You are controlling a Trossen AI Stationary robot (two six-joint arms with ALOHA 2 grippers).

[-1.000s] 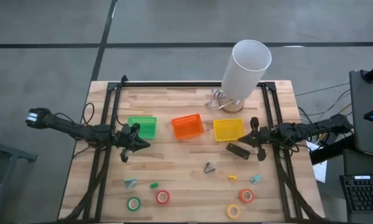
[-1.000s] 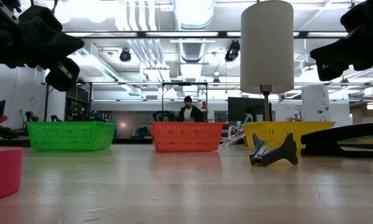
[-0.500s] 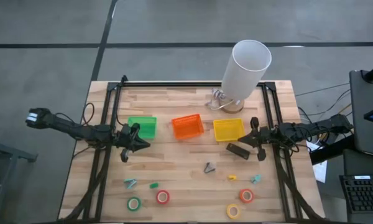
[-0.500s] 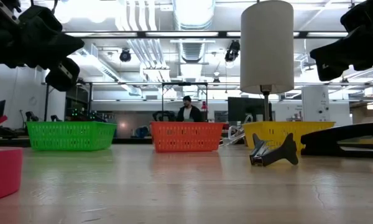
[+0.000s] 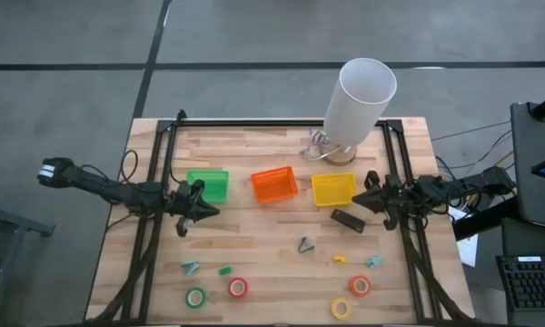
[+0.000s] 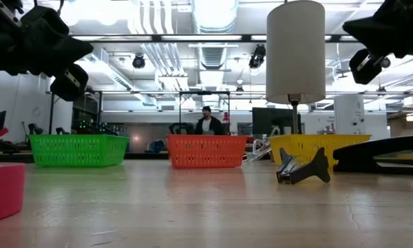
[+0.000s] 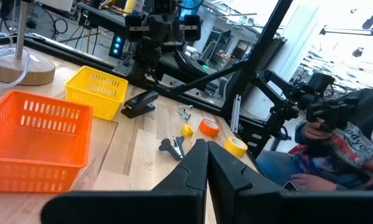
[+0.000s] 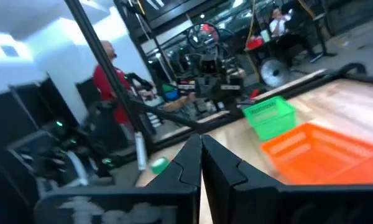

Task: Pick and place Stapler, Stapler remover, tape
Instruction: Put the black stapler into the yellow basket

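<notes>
Stapler [image 5: 347, 219] lies flat on the table [image 5: 272, 263] just in front of the yellow bin [image 5: 332, 189], within reach of the right gripper [image 5: 363, 201] poised beside it, fingers pressed together, while the left gripper [image 5: 205, 211], likewise clenched, waits near the green bin [image 5: 207, 185].

Left arm: I reached in from nine o'clock, stretched level toward three.
Left gripper [image 5: 203, 211]: my fingers [image 7: 193, 167] were pressed together, tips pointing toward three o'clock.
Right arm: I came in from three o'clock.
Right gripper [image 5: 359, 202]: my fingers [image 8: 188, 159] were closed, tips toward nine o'clock.
</notes>
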